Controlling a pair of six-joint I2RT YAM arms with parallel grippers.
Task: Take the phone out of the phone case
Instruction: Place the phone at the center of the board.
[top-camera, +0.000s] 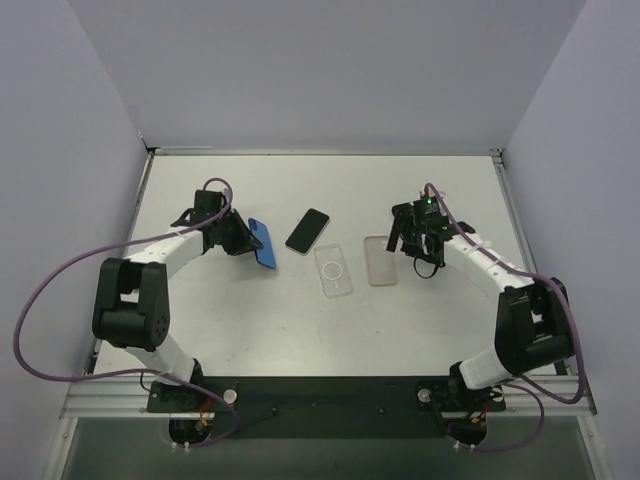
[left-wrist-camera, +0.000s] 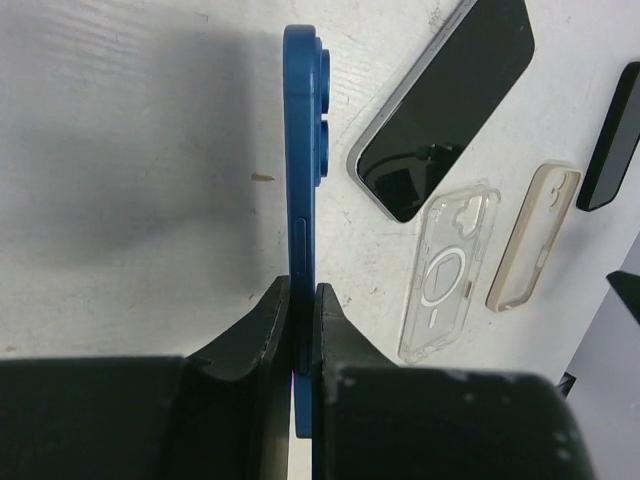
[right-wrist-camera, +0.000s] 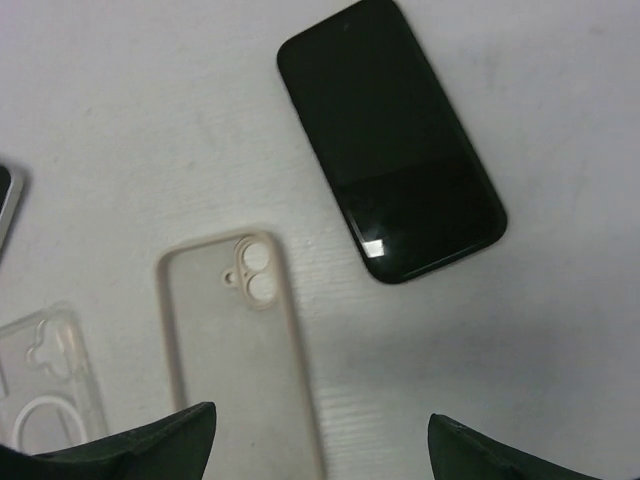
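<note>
My left gripper (top-camera: 245, 240) is shut on a blue phone (top-camera: 263, 243) and holds it on its long edge over the table; in the left wrist view the phone (left-wrist-camera: 302, 150) stands straight out between the closed jaws (left-wrist-camera: 300, 295). My right gripper (top-camera: 408, 243) is open and empty, its fingertips (right-wrist-camera: 150, 440) spread above the lower part of an empty beige case (right-wrist-camera: 235, 340). A black phone (right-wrist-camera: 390, 140) lies face up just beyond it. An empty clear case (top-camera: 333, 270) lies in the middle. A dark-screened, silver-edged phone (top-camera: 308, 230) lies behind it.
The beige case (top-camera: 380, 260) lies right of the clear case. The table (top-camera: 200, 320) is white, with grey walls at the back and both sides. In the left wrist view, the silver-edged phone (left-wrist-camera: 450, 100), clear case (left-wrist-camera: 445, 270) and beige case (left-wrist-camera: 535, 235) lie to the right.
</note>
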